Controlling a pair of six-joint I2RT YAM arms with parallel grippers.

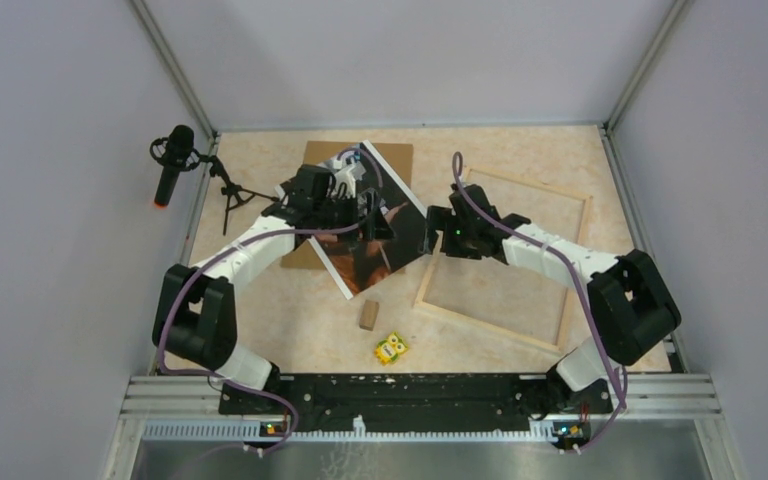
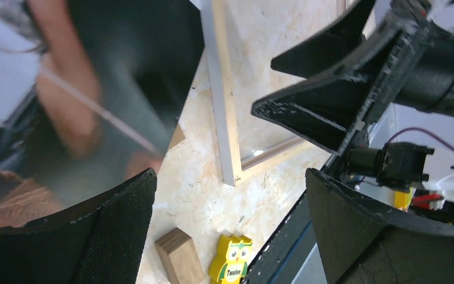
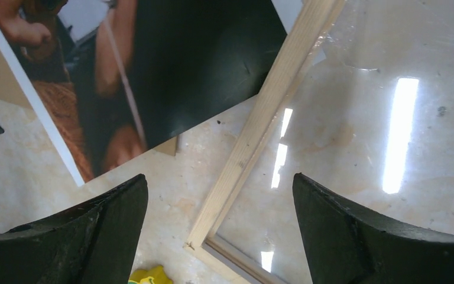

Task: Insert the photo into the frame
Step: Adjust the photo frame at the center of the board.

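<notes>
Starting at the near edge of the table (image 1: 290, 320), a yellow owl toy (image 1: 391, 348) lies just ahead of the arm bases. A small wooden block (image 1: 368, 315) sits close behind it, and the two are near each other but apart.

Beyond the block, both arms reach inward and their grippers meet near the middle of the table. The left gripper (image 2: 230, 177) has its jaws spread wide with bare tabletop, the block, the owl and a corner of the frame showing between them. The photo (image 3: 201, 65) runs past its left finger (image 2: 100, 236), but nothing is clamped. The right gripper (image 3: 220, 180) is also wide apart and grips nothing, hovering over the middle of the frame's left strip. In the left wrist view its two black fingers show plainly parted.

The photo is outside the frame, left of it and turned diamond-wise, with its dark picture side up and its thin white border along the lower left edge. Its right corner reaches the frame's left wooden strip, though I cannot tell whether it rests on the strip or only comes up against it.

The frame lies flat on the right half of the table, slightly skewed. A clear pane inside it throws back bright bars of light.

Farther back, a plain brown backing board (image 1: 360, 160) lies partly under the photo. At the far left edge stands a microphone (image 1: 172, 160) on a small tripod.
</notes>
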